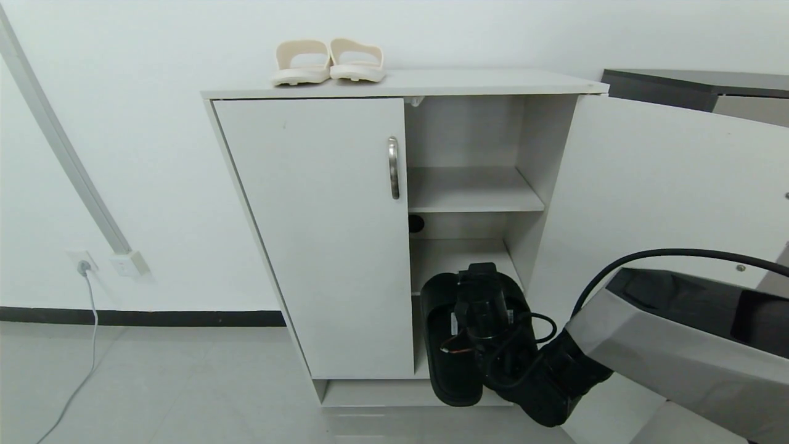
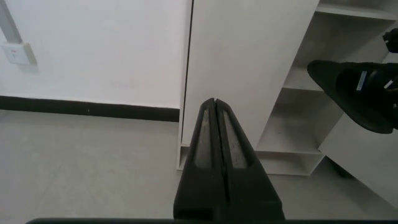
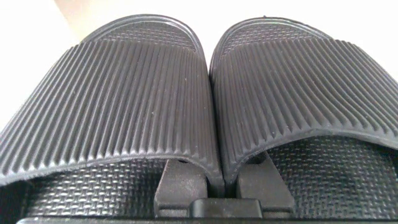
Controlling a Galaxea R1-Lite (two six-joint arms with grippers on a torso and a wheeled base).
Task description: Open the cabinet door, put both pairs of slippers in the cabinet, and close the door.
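Note:
A pair of black slippers (image 1: 447, 345) hangs soles-down at the mouth of the white cabinet's (image 1: 394, 83) lower right compartment, toes pointing in. My right gripper (image 1: 481, 296) is shut on them, pinching their inner edges together under the ribbed straps (image 3: 124, 99); its fingers (image 3: 183, 183) show below the straps. A cream pair of slippers (image 1: 330, 61) rests on the cabinet top at the left. The right door (image 1: 653, 185) stands swung wide open; the left door (image 1: 314, 234) with its metal handle (image 1: 393, 168) is closed. My left gripper (image 2: 216, 146) is shut and empty, low above the floor in front of the cabinet.
Inside the open half are a middle shelf (image 1: 474, 191) and a lower shelf (image 1: 459, 259), both bare. A wall socket with a grey cable (image 1: 86, 290) and a slanted conduit (image 1: 55, 135) lie to the left. Dark grey furniture (image 1: 696, 86) stands behind the open door.

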